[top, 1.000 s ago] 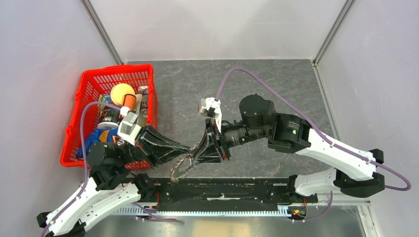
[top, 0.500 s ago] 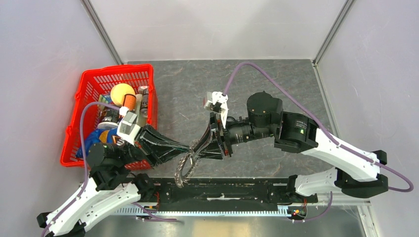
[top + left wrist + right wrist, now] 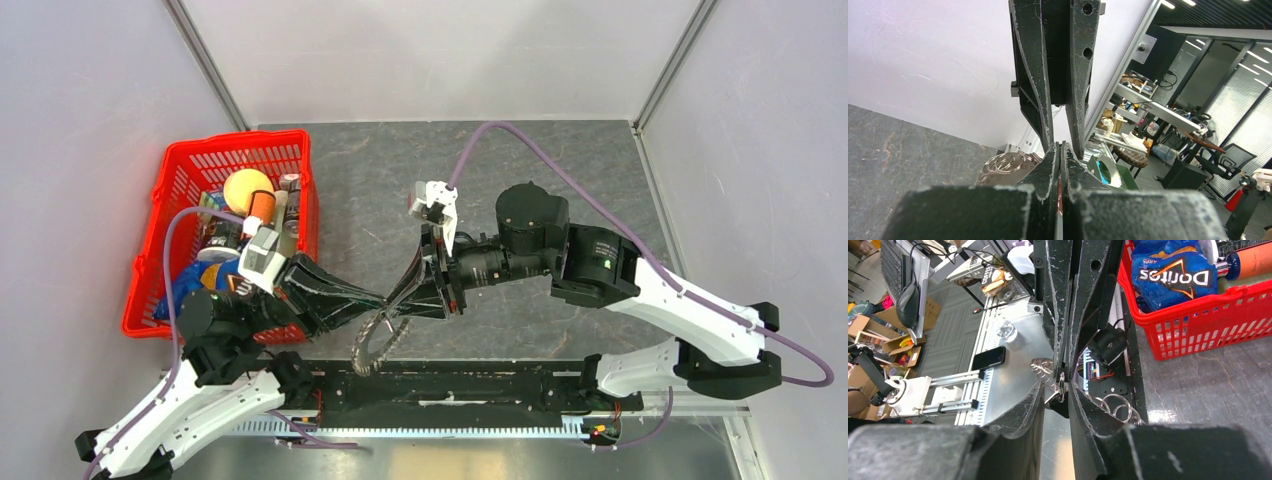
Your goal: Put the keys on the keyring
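Note:
My left gripper (image 3: 383, 303) is shut on the keyring (image 3: 372, 345), a grey spiky ring that hangs below its tips above the table's near edge. In the left wrist view the left gripper (image 3: 1058, 146) has its jaws pressed together, with the ring's wire loops (image 3: 1005, 164) beside them. My right gripper (image 3: 398, 300) meets it tip to tip. In the right wrist view the right gripper (image 3: 1055, 388) has its jaws a narrow gap apart around the small black-headed key (image 3: 1059, 407). The key hangs right at the left gripper's fingers (image 3: 1068, 315). The key is just visible in the top view.
A red basket (image 3: 305, 200) full of snacks and bottles stands at the left, close behind my left arm. It also shows in the right wrist view (image 3: 1198, 335). A black rail (image 3: 450, 385) runs along the near edge under the keyring.
My right gripper has turned and shifted a little, bringing its tips against the left gripper's tips. The keyring has swung to hang more face-on. The left arm has barely moved.

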Action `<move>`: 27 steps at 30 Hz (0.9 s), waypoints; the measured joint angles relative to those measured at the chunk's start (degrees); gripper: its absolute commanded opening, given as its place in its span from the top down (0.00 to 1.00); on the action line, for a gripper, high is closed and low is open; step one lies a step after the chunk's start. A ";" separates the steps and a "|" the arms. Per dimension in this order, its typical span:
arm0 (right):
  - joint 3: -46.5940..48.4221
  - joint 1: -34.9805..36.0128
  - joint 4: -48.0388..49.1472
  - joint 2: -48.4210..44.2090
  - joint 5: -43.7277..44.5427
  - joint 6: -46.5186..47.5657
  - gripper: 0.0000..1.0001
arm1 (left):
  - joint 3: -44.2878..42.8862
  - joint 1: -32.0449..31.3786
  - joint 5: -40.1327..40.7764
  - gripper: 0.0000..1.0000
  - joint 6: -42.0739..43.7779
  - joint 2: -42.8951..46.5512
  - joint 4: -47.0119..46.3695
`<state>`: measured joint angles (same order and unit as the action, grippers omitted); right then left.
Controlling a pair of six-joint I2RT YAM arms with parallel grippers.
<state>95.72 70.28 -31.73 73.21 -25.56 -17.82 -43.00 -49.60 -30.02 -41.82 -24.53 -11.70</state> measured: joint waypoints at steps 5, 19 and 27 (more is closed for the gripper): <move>0.22 0.00 -0.02 0.57 0.09 0.04 0.96 | 0.13 0.00 0.00 0.98 -0.20 0.50 -0.09; 11.28 0.00 -11.82 5.88 -0.98 0.87 1.00 | -2.38 0.02 -2.10 0.79 -0.79 -1.36 2.10; 15.34 0.07 -22.29 7.30 -2.03 2.71 1.00 | -5.22 0.02 -7.87 0.75 -0.96 -6.43 7.50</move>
<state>111.07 70.35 -54.02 80.51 -27.59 -15.11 -48.23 -49.58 -37.89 -42.78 -30.96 -4.21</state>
